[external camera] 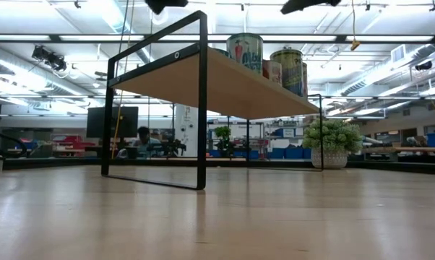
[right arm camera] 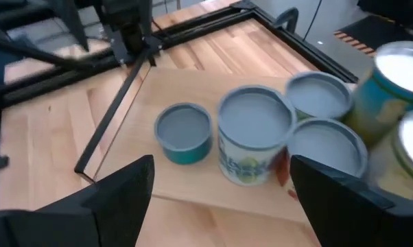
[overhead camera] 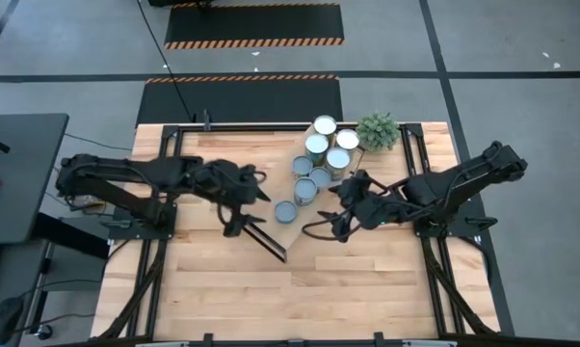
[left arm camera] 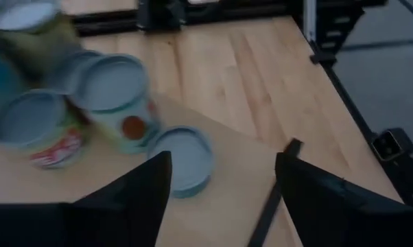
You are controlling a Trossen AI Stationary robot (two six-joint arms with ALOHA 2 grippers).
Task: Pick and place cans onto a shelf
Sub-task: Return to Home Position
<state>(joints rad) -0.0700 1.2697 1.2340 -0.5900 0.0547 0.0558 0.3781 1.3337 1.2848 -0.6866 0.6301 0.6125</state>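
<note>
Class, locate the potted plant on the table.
High view: the potted plant stands at the table's far edge, right of centre, beside the cans.

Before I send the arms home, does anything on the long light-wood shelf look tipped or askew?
Nothing tipped or spilled. The shelf stands diagonal to the wooden tabletop, and one short pale-blue-topped can sits apart from the clustered cans.

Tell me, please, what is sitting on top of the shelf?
About eight cans crowd the shelf's end near the plant; its other end is bare. Any stacking is hidden beneath their lids.
</note>
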